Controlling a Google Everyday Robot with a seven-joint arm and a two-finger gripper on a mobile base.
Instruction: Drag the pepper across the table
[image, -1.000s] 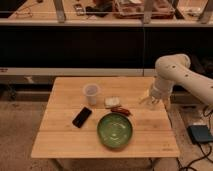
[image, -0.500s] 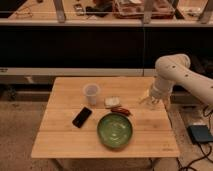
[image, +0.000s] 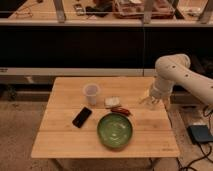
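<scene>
The red pepper (image: 121, 111) lies mid-frame on the wooden surface (image: 65, 140), between a white packet (image: 112, 102) and a green bowl (image: 100, 131) whose inside shows bare. A clear cup (image: 91, 93) stands upper left of the packet; its contents cannot be told. The tool (image: 149, 99) hangs released at the surface's right edge, apart from the pepper.

One camera, raised and set back, looking down across the table (image: 55, 140) toward shelving (image: 100, 22) beyond the gripper (image: 149, 99). Gripper hangs at frame right over the tabletop's edge; whole table shows, mid-distance.
</scene>
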